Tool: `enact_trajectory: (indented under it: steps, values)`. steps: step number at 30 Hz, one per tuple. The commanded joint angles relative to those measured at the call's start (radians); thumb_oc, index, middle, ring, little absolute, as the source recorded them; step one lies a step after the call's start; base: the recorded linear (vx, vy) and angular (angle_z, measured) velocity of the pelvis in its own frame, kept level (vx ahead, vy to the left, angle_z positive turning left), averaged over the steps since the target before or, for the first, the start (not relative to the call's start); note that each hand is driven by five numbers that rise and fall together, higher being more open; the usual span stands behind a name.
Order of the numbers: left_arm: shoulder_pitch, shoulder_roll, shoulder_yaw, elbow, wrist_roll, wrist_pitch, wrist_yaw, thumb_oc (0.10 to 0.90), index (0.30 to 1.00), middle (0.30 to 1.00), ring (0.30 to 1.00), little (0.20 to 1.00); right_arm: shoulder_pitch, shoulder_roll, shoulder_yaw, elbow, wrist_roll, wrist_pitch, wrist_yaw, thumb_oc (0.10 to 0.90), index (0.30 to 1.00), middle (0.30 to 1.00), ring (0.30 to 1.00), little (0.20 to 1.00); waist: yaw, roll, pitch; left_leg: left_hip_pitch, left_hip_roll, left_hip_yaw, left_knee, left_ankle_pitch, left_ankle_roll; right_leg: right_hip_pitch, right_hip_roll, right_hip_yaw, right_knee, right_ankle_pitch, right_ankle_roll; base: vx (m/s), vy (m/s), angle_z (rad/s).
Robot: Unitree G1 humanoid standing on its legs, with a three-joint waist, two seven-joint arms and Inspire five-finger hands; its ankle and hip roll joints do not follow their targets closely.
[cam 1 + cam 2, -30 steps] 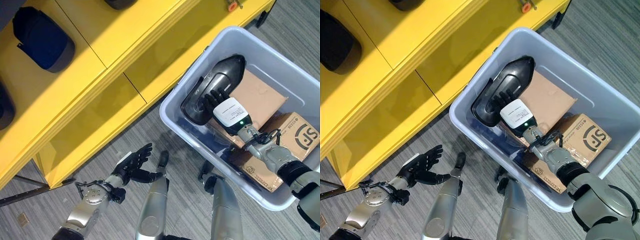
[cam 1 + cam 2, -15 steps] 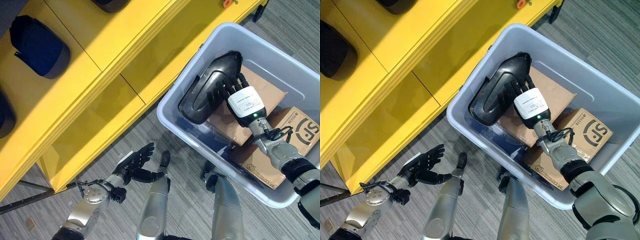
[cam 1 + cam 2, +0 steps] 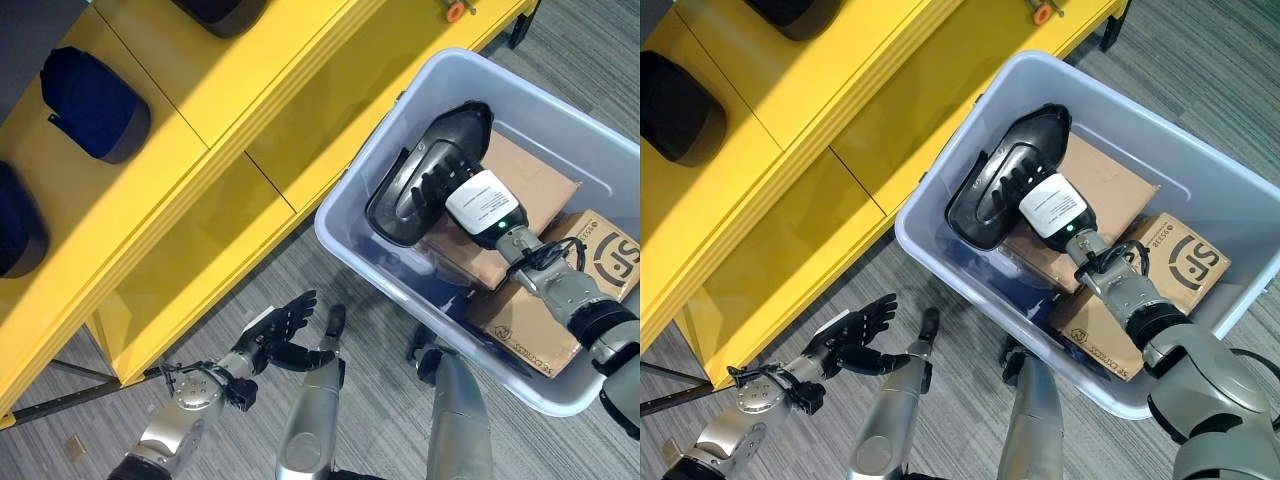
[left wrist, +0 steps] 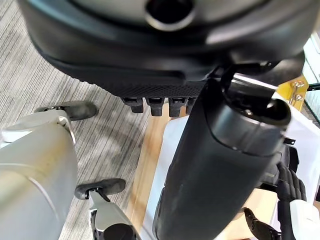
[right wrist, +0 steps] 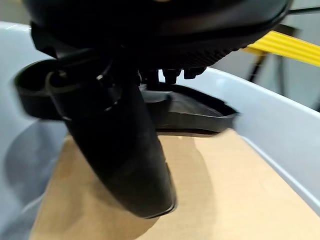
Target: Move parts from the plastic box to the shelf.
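A long black moulded part (image 3: 418,170) leans against the far-left wall of the grey plastic box (image 3: 352,250), over a flat cardboard sheet (image 3: 530,180). My right hand (image 3: 452,190) lies on the part's hollow face with its fingers (image 3: 1012,182) spread and fairly straight. The thumb (image 5: 117,150) stands apart over the cardboard, with the part (image 5: 195,115) just past it. My left hand (image 3: 283,325) hangs open low over the floor, holding nothing. The yellow shelf (image 3: 210,120) runs along the left.
Dark parts lie on the shelf: one (image 3: 95,90) at the left, one (image 3: 18,222) at the far left edge, one (image 3: 215,10) at the top. A printed cardboard carton (image 3: 560,300) fills the box's right side. Grey carpet lies between shelf and box.
The right hand moved slightly over the part's middle, fingers still on it. The camera has shifted a little. The left hand stays open by the floor.
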Motion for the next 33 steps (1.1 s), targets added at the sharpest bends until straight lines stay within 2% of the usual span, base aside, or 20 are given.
enact_trajectory:
  steps: [1,6,10,11,12,14,19,22,23,25,28,31,33]
  values:
    - [0.012,0.043,-0.005,-0.083,0.017,-0.064,-0.015,0.900,1.000,1.000,1.000,1.000,-0.117,-0.055,0.001,0.029,-0.031,0.056,0.011,0.900,1.000,1.000,1.000,1.000,0.018,0.026,-0.011,-0.040,0.004,0.042,-0.123,0.147,0.059,0.109,0.011,0.029,0.149,-0.187,0.048,-0.02,-0.060,0.00]
    - [0.009,0.061,0.001,-0.086,0.006,-0.060,-0.017,0.900,1.000,1.000,1.000,1.000,-0.129,-0.052,0.016,0.037,-0.096,0.075,0.021,0.900,1.000,1.000,1.000,1.000,0.029,0.019,-0.011,-0.053,0.003,0.033,-0.119,0.147,0.063,0.109,0.014,0.020,0.149,-0.185,0.048,0.00,-0.044,0.02]
    - [0.012,0.064,0.003,-0.088,0.021,-0.055,-0.016,0.900,1.000,1.000,1.000,1.000,-0.132,-0.050,0.018,0.046,-0.071,0.088,0.065,0.900,1.000,1.000,1.000,1.000,0.037,0.012,-0.011,-0.055,0.003,0.026,-0.117,0.146,0.064,0.114,0.015,0.015,0.146,-0.181,0.049,0.01,-0.028,0.01]
    - [0.012,0.064,0.003,-0.086,0.021,-0.056,-0.016,0.900,1.000,1.000,1.000,1.000,-0.129,-0.049,0.016,0.051,-0.027,0.098,0.088,0.900,1.000,1.000,1.000,1.000,0.037,0.010,-0.011,-0.056,0.002,0.025,-0.116,0.146,0.065,0.114,0.016,0.014,0.146,-0.181,0.049,0.02,-0.013,0.04]
    - [0.012,0.065,0.005,-0.086,0.019,-0.057,-0.016,0.900,1.000,1.000,1.000,1.000,-0.123,-0.048,0.012,0.056,0.088,0.123,0.125,0.900,1.000,1.000,1.000,1.000,0.037,0.010,-0.011,-0.058,0.002,0.024,-0.116,0.146,0.066,0.113,0.017,0.014,0.146,-0.180,0.049,0.02,-0.009,0.04]
    - [0.010,0.058,0.005,-0.095,0.018,-0.046,-0.012,0.900,1.000,1.000,1.000,1.000,-0.106,-0.037,-0.012,0.082,0.221,0.177,0.118,0.900,1.000,1.000,1.000,1.000,0.034,0.010,-0.011,-0.063,0.002,0.026,-0.115,0.146,0.065,0.113,0.020,0.017,0.141,-0.179,0.049,0.02,0.001,0.05]
    - [0.006,0.057,0.004,-0.105,0.009,-0.030,-0.007,0.900,1.000,1.000,1.000,1.000,-0.101,-0.021,-0.073,0.157,0.220,0.166,0.083,0.900,1.000,1.000,1.000,1.000,0.029,0.018,-0.011,-0.070,-0.003,0.028,-0.112,0.143,0.063,0.107,0.024,0.022,0.139,-0.179,0.050,0.01,0.004,0.02]
    - [0.001,0.049,-0.001,-0.106,0.003,-0.021,0.002,0.900,1.000,1.000,1.000,1.000,-0.123,-0.016,-0.082,0.194,0.261,0.121,0.148,0.900,1.000,1.000,1.000,1.000,0.029,0.025,-0.011,-0.076,-0.003,0.032,-0.114,0.145,0.062,0.096,0.026,0.025,0.145,-0.183,0.047,0.01,0.035,-0.01]
    - [-0.001,0.049,0.001,-0.109,0.009,-0.024,0.011,0.900,1.000,1.000,1.000,1.000,-0.135,-0.015,-0.070,0.210,0.220,0.061,0.214,0.900,1.000,1.000,1.000,1.000,0.031,0.027,-0.011,-0.079,-0.003,0.033,-0.115,0.146,0.061,0.092,0.025,0.024,0.149,-0.184,0.046,0.00,0.000,0.00]
    - [-0.003,0.055,0.004,-0.111,0.004,-0.036,0.027,0.900,1.000,1.000,1.000,1.000,-0.148,-0.024,-0.031,0.230,0.211,0.005,0.264,0.900,1.000,1.000,1.000,1.000,0.036,0.026,-0.011,-0.087,-0.002,0.034,-0.115,0.151,0.059,0.085,0.024,0.020,0.153,-0.185,0.046,0.00,-0.008,0.02]
    - [-0.011,0.062,0.012,-0.115,0.005,-0.012,0.029,0.900,1.000,1.000,1.000,1.000,-0.213,-0.017,0.029,0.235,0.188,0.011,0.302,0.900,1.000,1.000,1.000,1.000,0.049,0.023,-0.011,-0.102,-0.001,0.032,-0.114,0.157,0.059,0.073,0.023,0.013,0.163,-0.185,0.044,0.00,-0.052,0.01]
    - [-0.007,0.065,0.012,-0.112,0.006,-0.014,0.020,0.900,1.000,1.000,1.000,1.000,-0.228,-0.021,0.040,0.228,0.045,0.055,0.263,0.900,1.000,1.000,1.000,1.000,0.055,0.023,-0.011,-0.104,-0.003,0.030,-0.116,0.159,0.060,0.074,0.025,0.009,0.161,-0.183,0.046,0.00,0.000,0.00]
    - [-0.004,0.066,0.012,-0.111,0.011,-0.027,0.025,0.900,1.000,1.000,1.000,1.000,-0.231,-0.023,0.042,0.220,0.006,0.082,0.263,0.900,1.000,1.000,1.000,1.000,0.057,0.023,-0.011,-0.102,-0.002,0.029,-0.118,0.159,0.061,0.075,0.024,0.007,0.160,-0.183,0.047,0.00,0.000,0.00]
